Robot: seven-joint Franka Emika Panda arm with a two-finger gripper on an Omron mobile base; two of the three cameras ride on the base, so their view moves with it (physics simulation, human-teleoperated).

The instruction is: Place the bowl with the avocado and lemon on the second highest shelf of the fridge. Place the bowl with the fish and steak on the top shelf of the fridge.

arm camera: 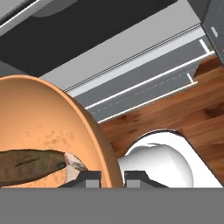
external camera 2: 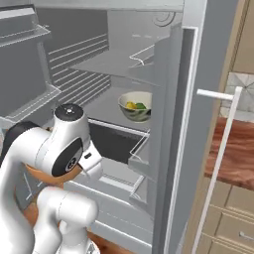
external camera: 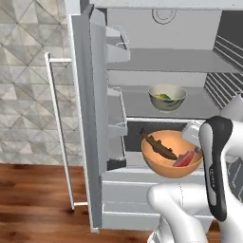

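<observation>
An orange bowl (external camera: 166,163) holding a dark fish (external camera: 159,146) and a red steak (external camera: 185,159) hangs in front of the open fridge, level with the dark space under the second shelf. My gripper (external camera: 195,148) is shut on its right rim. In the hand view the gripper (arm camera: 112,177) pinches the bowl's rim (arm camera: 98,140), with the fish (arm camera: 30,164) inside. A pale bowl (external camera: 167,97) with avocado and lemon stands on the second highest shelf (external camera: 137,102), also seen as the pale bowl (external camera 2: 136,106). The top shelf (external camera: 166,61) is bare.
The fridge door (external camera: 88,118) stands open at the left with bins and a long handle (external camera: 57,128). My own arm (external camera: 216,166) rises beside the orange bowl. White drawer fronts (external camera: 128,190) sit below, above the wood floor (external camera: 33,199). Ribbed fridge wall (external camera: 223,80) bounds the right.
</observation>
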